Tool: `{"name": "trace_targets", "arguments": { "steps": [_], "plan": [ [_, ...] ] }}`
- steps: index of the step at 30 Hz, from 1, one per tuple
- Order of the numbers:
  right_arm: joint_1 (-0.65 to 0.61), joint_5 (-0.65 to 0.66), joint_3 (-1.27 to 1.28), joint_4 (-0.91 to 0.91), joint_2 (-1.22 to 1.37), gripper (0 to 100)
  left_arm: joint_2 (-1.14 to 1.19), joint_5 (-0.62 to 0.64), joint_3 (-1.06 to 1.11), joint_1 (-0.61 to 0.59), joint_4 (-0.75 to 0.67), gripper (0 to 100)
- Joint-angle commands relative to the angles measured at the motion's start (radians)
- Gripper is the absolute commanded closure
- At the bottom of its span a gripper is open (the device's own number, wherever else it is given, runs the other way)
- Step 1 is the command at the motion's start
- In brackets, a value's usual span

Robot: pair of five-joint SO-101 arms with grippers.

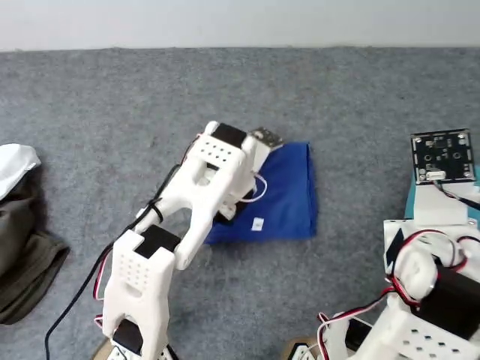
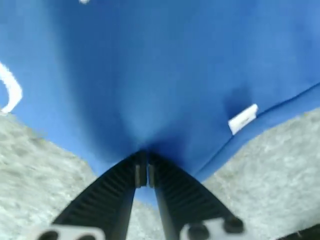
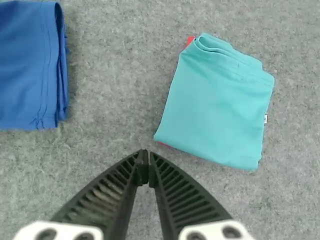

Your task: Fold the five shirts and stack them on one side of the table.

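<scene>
One blue shirt [image 2: 165, 75], limp and light we judge, is best held at its edge, where our left gripper [image 2: 142, 160] is clamped; our right gripper [image 3: 145, 160], beside the teal shirt, has jaws together, empty.

colours on the worktop

the worktop [image 1: 112, 112] is speckled grey. the blue shirt [image 1: 285, 191] is deep blue with a white print and a small white label [image 2: 243, 119]. the teal shirt [image 3: 220, 100] is plain, with a red edge [image 3: 189, 42] beneath it. the left hand [image 2: 142, 167] and right hand [image 3: 143, 167] are ribbed black. there is an olive-brown garment [image 1: 22, 247] and a white cloth [image 1: 15, 161].
</scene>
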Motion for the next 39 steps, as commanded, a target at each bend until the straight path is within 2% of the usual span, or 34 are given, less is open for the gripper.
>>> {"name": "trace_targets", "arguments": {
  "steps": [1, 5, 11, 17, 23, 25, 30, 32, 36, 39],
  "plan": [
    [0.007, 0.009, 0.005, -0.005, -0.004, 98.6, -0.015, 0.023, -0.002, -0.020, -0.008, 99],
    [0.007, 0.009, 0.005, -0.005, -0.004, 98.6, -0.061, 0.068, -0.147, -0.078, 0.000, 99],
    [0.007, 0.009, 0.005, 0.001, -0.004, 98.7, -0.083, 0.066, -0.343, -0.176, -0.018, 99],
    [0.007, 0.006, 0.005, 0.001, -0.004, 98.7, 0.094, 0.064, -0.397, -0.184, -0.106, 99],
    [0.007, 0.008, 0.005, 0.005, -0.005, 98.7, 0.299, 0.049, -0.501, -0.221, -0.258, 99],
    [0.007, 0.009, 0.005, 0.005, -0.008, 98.7, 0.350, 0.040, -0.576, -0.235, -0.235, 99],
    [0.007, 0.009, 0.005, 0.007, -0.012, 98.7, 0.382, 0.041, -0.819, -0.241, 0.003, 99],
    [0.007, 0.008, 0.005, 0.007, -0.012, 98.7, 0.373, 0.046, -0.871, -0.241, 0.034, 99],
    [0.007, 0.003, 0.005, 0.007, -0.004, 98.7, 0.275, 0.080, -0.843, -0.259, 0.032, 99],
    [0.007, 0.003, 0.005, 0.007, -0.004, 98.4, 0.167, 0.080, -0.725, -0.269, 0.032, 99]
  ]
}}
